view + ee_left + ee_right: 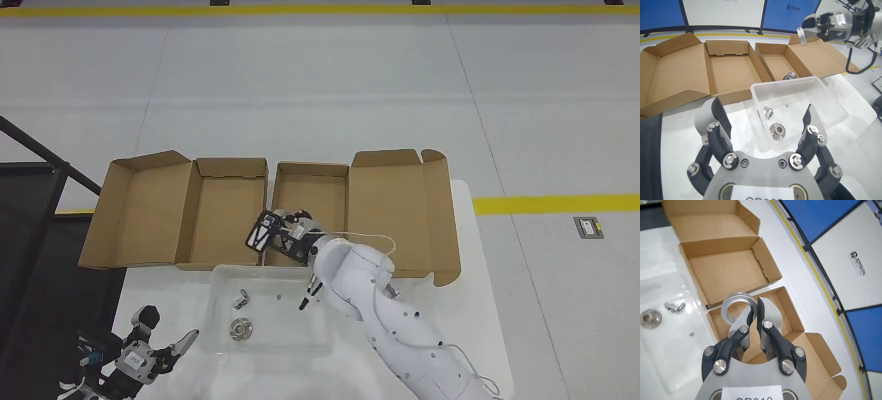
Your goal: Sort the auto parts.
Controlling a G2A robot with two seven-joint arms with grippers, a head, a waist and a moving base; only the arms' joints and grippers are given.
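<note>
Ring [738, 295] above cardboard box [785, 306], clear bin [290, 335] nearby

The right arm [395, 315] was white and rounded, with a thin black cable [849, 62] at its wrist. Both the left gripper [762, 103] and the right gripper [755, 306] had grey metal plates [762, 170], black ribbed fingers [721, 113], silver screws [797, 161] and a white label [762, 193]

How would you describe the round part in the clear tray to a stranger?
Find the clear plastic tray beside the cardboard boxes. In it lies a round flanged hub with a centre hole, unlike the small angled bracket beside it.
</note>
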